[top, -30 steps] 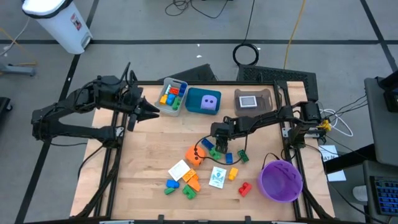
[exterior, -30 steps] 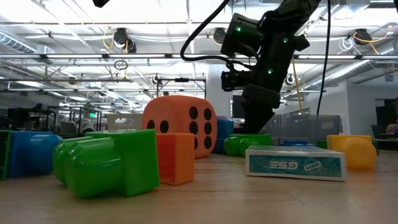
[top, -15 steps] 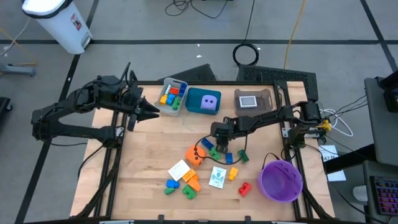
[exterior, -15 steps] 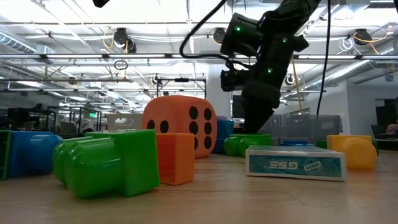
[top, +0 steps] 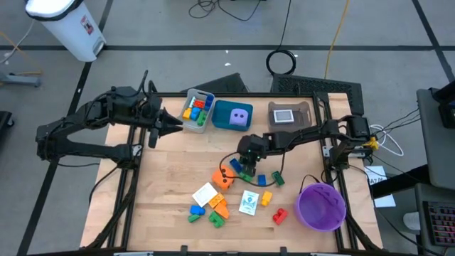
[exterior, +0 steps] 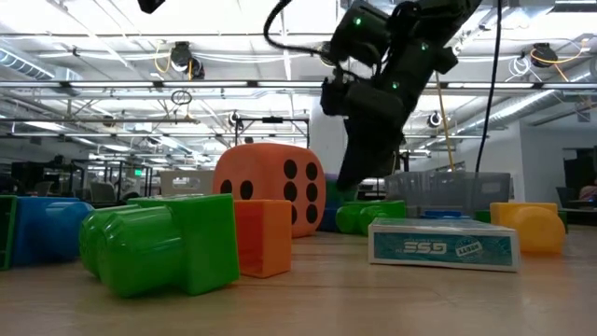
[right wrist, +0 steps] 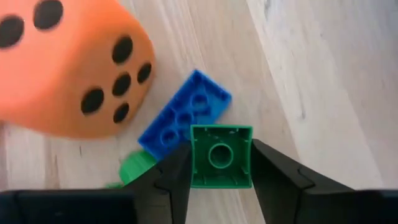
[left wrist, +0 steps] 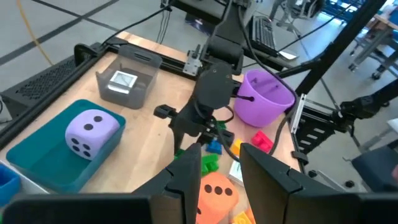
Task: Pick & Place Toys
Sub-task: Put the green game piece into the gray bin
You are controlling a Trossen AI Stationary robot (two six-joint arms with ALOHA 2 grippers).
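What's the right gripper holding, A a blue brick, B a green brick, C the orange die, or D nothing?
B: the right wrist view shows a green brick clamped between the right gripper fingers, with the blue brick and orange die lying beyond it on the table.

Even, bright overhead light from long ceiling strip lamps (exterior: 112, 37) falls on the pale wooden worktop (top: 178, 163), casting only soft, short shadows. In the right wrist view the large orange dotted foam die (right wrist: 68, 68) is slightly blurred.
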